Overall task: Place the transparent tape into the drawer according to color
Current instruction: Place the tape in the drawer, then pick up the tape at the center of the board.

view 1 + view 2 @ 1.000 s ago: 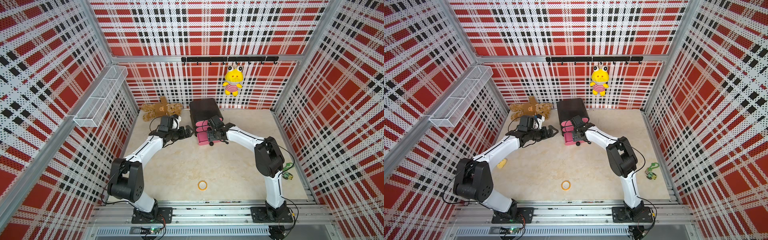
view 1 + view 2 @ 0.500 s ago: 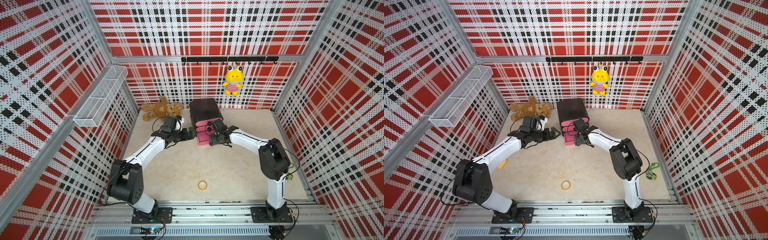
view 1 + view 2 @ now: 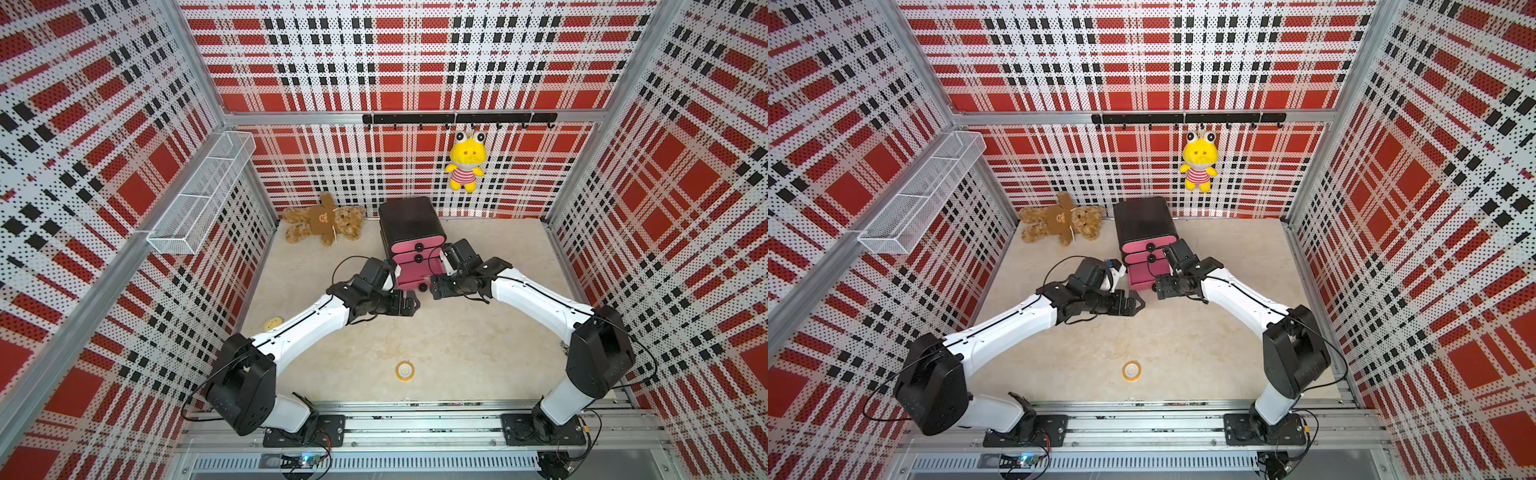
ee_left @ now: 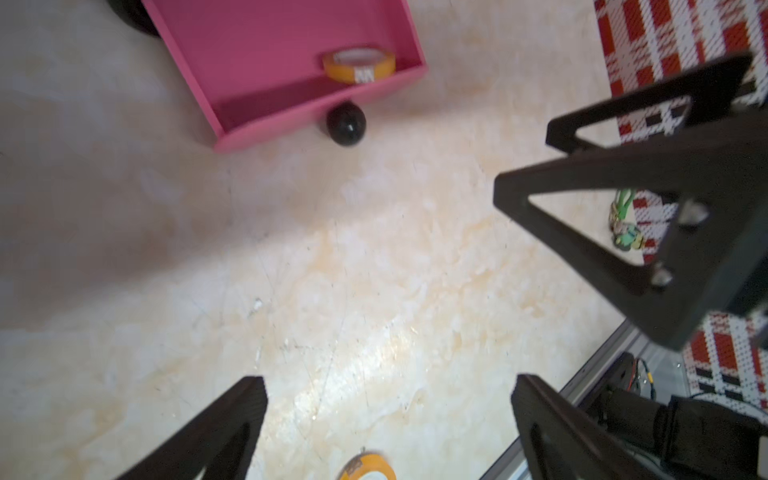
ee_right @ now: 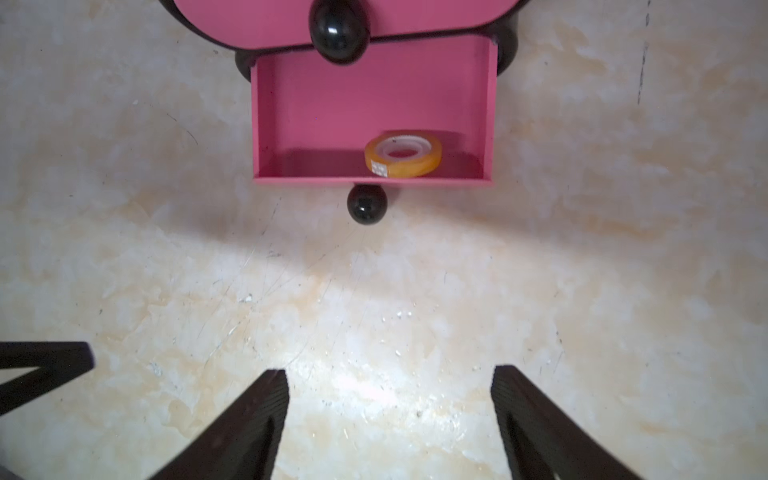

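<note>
One orange tape ring [image 5: 403, 153] lies flat inside the bottom drawer [image 5: 324, 104] of the black chest [image 3: 409, 218]. It sits close against the drawer's front wall and toward one side, with its pale core facing up. The left wrist view shows the same ring [image 4: 359, 66] in that spot. The drawer stands open, its round black knob [image 5: 367, 204] out over the tabletop [image 3: 457, 353], while the two pink fronts above it sit closed. A second orange ring [image 3: 405, 370] lies flat on the tabletop near the front rail, well apart from the chest, and shows in both top views [image 3: 1131, 370]. The right jaws hover above the tabletop just in front of the knob, parted, with nothing between them. The left jaws are spread wide and empty, near the drawer's front corner on the robot's left, their tips close to the right jaws. At the back wall a teddy bear [image 3: 322, 220] lies to the left of the chest. A yellow plush toy [image 3: 465, 166] hangs from a black hook rail [image 3: 415, 119], and a white wire basket [image 3: 203, 195] is mounted on the left wall.
</note>
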### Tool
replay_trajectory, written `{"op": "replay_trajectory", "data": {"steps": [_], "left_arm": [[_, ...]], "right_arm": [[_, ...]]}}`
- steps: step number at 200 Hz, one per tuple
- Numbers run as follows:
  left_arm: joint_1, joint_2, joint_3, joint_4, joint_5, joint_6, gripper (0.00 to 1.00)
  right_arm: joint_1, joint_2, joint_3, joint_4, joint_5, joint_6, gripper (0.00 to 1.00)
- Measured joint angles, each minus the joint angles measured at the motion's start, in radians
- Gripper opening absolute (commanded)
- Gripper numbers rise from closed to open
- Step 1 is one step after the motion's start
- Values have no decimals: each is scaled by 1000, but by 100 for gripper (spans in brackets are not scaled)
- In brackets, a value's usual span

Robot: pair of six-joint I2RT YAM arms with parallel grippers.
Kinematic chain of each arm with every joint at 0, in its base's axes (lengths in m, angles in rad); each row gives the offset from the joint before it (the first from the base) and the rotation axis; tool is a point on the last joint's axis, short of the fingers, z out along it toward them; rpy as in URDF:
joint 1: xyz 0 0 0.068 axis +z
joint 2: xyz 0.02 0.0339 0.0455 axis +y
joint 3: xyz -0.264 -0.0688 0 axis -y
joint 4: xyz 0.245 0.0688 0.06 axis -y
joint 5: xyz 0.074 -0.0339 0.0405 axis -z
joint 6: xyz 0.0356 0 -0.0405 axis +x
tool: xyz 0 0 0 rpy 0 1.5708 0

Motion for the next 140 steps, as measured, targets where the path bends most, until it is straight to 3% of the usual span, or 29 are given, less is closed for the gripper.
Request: {"op": "replay_trajectory", "data": {"steps": [69, 140], "left_arm": [[-148, -1, -75, -45, -32, -61, 99], [-295, 26, -82, -208, -106, -82, 96]], "right_arm": [[-112, -157, -138, -52, -209, -27, 94], [-124, -200, -223, -68, -322, -52, 100]]}}
